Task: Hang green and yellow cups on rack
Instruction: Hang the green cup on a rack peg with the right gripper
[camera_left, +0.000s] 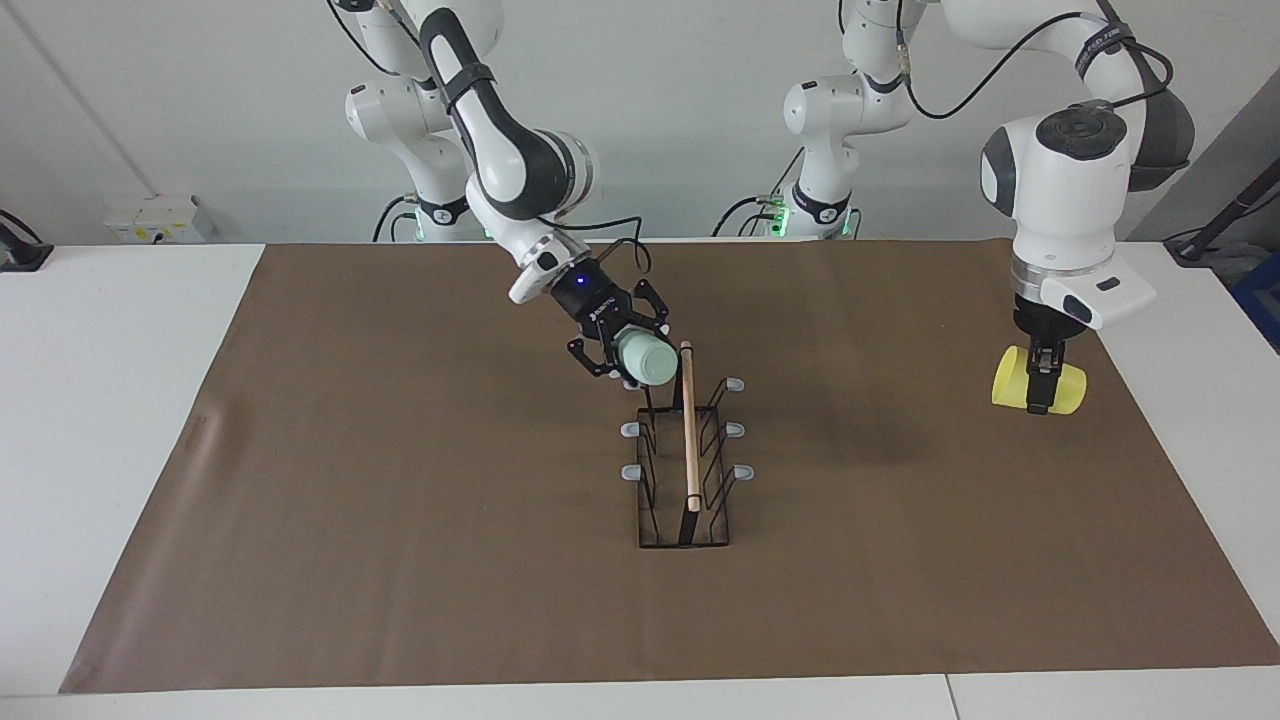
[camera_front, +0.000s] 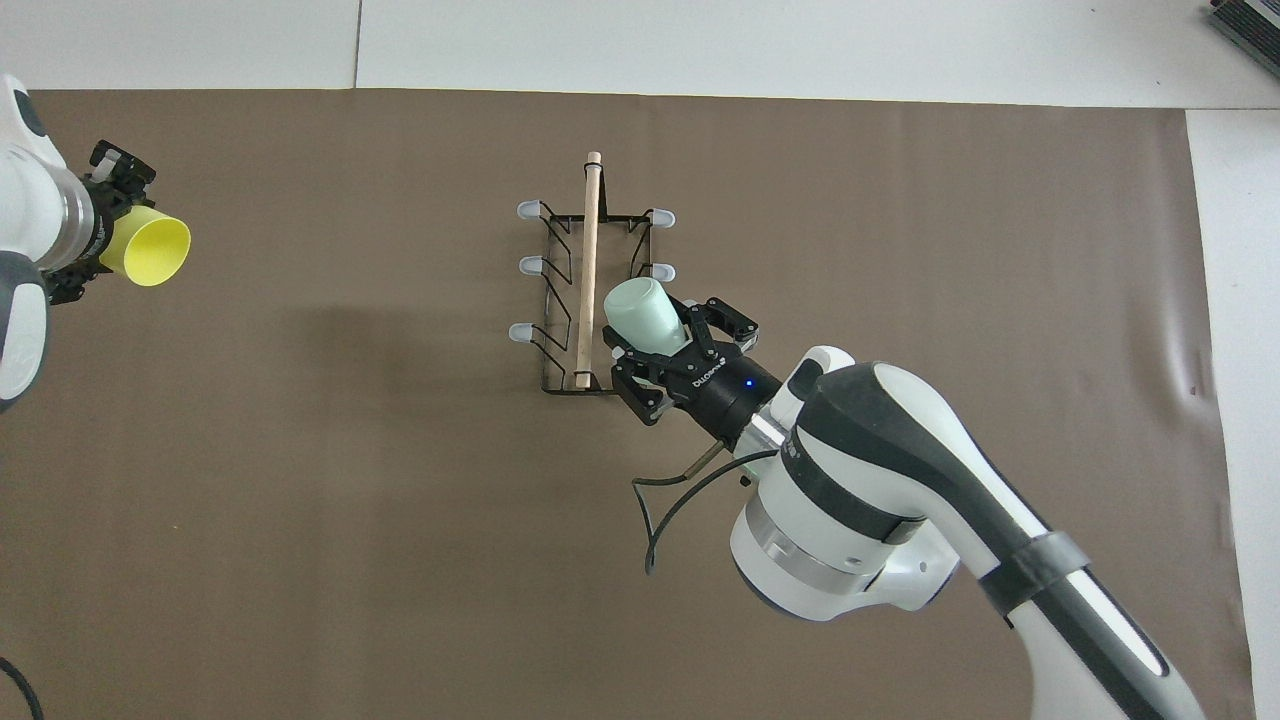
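Note:
The black wire rack with its wooden top rod stands mid-table on the brown mat. My right gripper is shut on the pale green cup. It holds the cup tilted, base outward, at the rack's end nearer the robots, on the right arm's side of the rod. The cup hides the peg there, so contact cannot be told. My left gripper is shut on the yellow cup. That cup lies sideways in the air over the mat, toward the left arm's end.
Several grey-tipped pegs stand bare along both sides of the rack. A black cable loops from the right wrist. White tabletop borders the brown mat, and a white box sits at the wall.

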